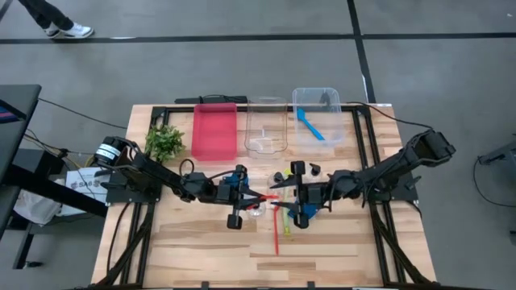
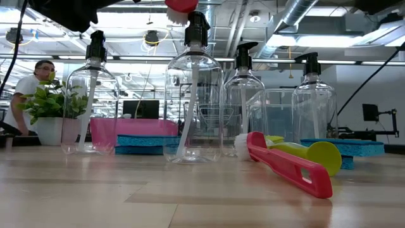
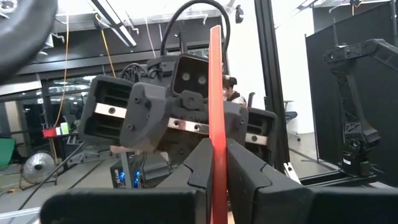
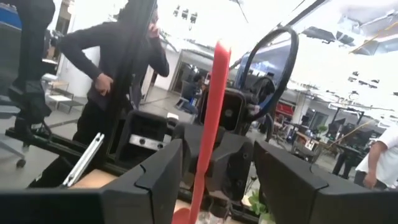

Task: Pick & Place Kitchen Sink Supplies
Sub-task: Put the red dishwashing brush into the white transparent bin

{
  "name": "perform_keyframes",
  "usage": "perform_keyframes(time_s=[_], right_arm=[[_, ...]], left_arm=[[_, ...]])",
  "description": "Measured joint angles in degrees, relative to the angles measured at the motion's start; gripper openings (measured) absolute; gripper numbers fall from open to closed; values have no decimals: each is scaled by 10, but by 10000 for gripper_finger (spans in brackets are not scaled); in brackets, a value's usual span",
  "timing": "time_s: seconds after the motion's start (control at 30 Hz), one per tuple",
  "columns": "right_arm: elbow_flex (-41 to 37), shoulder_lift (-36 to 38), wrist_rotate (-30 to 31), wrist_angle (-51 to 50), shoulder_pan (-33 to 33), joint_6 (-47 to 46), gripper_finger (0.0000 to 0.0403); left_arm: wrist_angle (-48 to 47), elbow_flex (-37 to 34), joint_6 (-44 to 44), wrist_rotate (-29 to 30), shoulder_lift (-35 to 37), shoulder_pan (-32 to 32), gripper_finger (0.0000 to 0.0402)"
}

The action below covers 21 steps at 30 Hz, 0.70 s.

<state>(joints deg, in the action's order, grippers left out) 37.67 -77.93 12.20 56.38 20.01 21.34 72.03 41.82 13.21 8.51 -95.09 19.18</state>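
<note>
Here you are mid-handover: the left gripper is clamped on a red brush held up over mid-table, between the arms, while the right gripper faces it with its fingers spread wide either side of the handle. Next, I judge, the right must close before the left lets go. No readable writing or brand shows anywhere.

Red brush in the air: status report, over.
Left pincer shut on red brush, held off the table. Right pincer open, straddling its handle. Pump bottle close underneath.
</note>
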Motion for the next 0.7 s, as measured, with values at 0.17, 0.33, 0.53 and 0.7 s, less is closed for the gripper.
perform_keyframes(time_s=[0.17,0.33,0.53,0.7], right_arm=[[0,0,-2,14,-7,0,194],[0,0,-14,28,-10,-2,183],[12,-2,-34,24,-10,-4,167],[29,-2,-34,4,-12,-4,157]], left_arm=[[0,0,0,0,0,0,26],[0,0,0,4,0,0,27],[0,0,0,4,0,0,27],[0,0,0,4,0,0,27]])
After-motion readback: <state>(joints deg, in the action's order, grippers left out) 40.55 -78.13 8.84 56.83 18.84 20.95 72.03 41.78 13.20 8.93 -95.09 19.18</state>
